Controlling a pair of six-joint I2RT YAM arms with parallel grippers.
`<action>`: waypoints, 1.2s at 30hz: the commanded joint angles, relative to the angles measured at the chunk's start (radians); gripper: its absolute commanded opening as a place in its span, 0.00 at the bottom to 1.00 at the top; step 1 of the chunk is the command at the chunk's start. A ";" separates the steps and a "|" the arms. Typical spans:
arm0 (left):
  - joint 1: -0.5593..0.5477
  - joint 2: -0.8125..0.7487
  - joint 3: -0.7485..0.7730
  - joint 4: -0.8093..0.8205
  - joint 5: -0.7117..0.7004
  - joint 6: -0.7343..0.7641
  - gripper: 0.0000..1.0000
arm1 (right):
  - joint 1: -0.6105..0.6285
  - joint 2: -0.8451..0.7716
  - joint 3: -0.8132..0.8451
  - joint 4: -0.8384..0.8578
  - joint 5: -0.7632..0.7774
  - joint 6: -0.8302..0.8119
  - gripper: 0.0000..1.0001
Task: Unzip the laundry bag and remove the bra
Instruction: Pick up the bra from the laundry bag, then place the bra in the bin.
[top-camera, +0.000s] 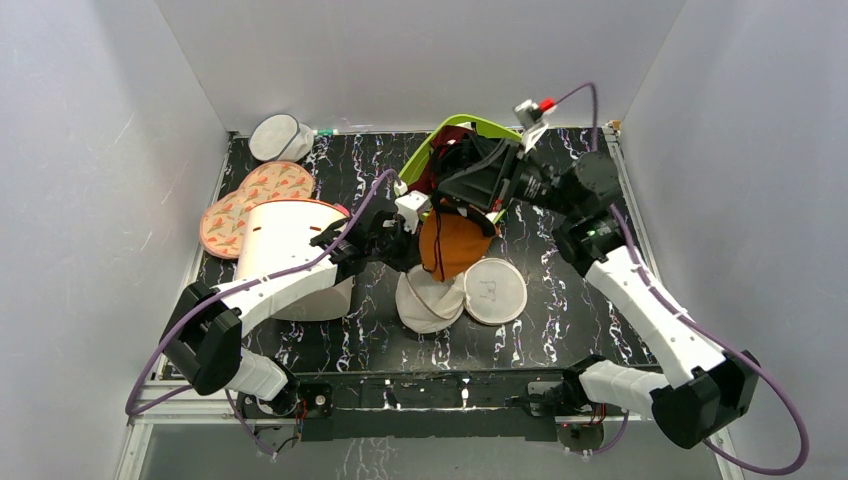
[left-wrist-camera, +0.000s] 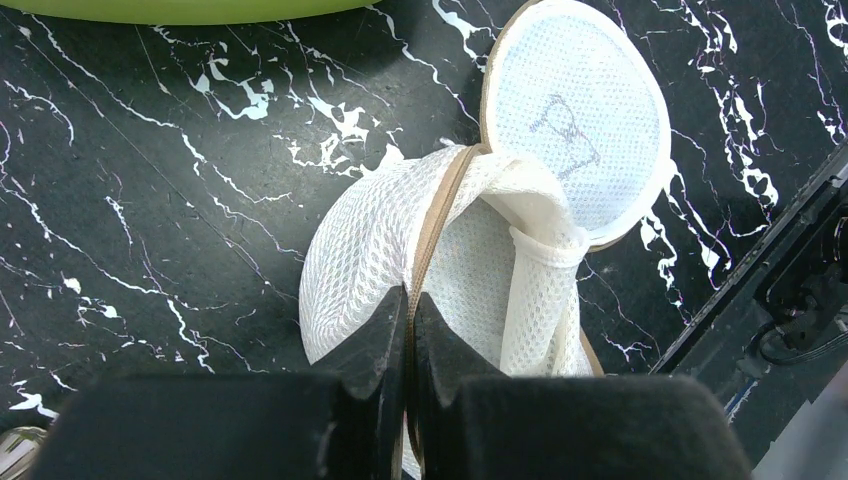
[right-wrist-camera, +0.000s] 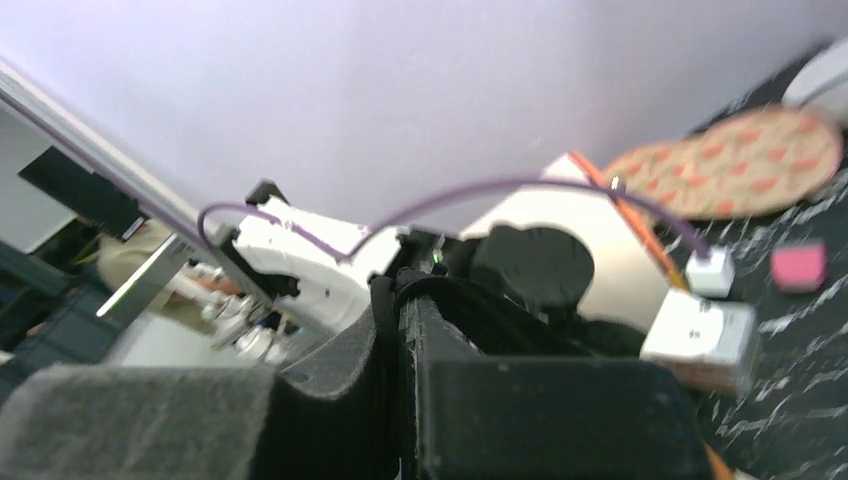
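Observation:
The laundry bag (top-camera: 428, 303) lies unzipped at the table's middle, its round mesh lid half (top-camera: 495, 291) flipped open to the right. My left gripper (top-camera: 402, 243) is shut on the bag's tan zip rim; the left wrist view shows the jaws (left-wrist-camera: 410, 305) pinching that rim, with the white mesh (left-wrist-camera: 355, 250) and lid (left-wrist-camera: 580, 120) beyond. The bra (top-camera: 458, 245), orange cups with black straps, hangs above the bag from my right gripper (top-camera: 447, 207). In the right wrist view the gripper (right-wrist-camera: 398, 300) is shut on a thin black strap (right-wrist-camera: 470, 290).
A lime-green basket (top-camera: 455, 128) with dark clothes stands behind the bra; its rim shows in the left wrist view (left-wrist-camera: 180, 10). A large cream cylinder (top-camera: 285, 245) lies at the left, beside patterned round discs (top-camera: 250, 205). A greyer mesh pouch (top-camera: 275, 138) sits at the back left.

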 joint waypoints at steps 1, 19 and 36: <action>-0.006 -0.017 0.035 -0.006 0.018 -0.006 0.00 | 0.002 -0.048 0.213 -0.265 0.143 -0.223 0.00; -0.006 -0.059 0.019 0.004 -0.028 0.009 0.33 | 0.001 0.149 0.406 -0.371 0.518 -0.408 0.00; -0.005 -0.218 -0.016 0.018 -0.175 0.041 0.97 | -0.094 0.516 0.293 -0.216 0.762 -0.418 0.00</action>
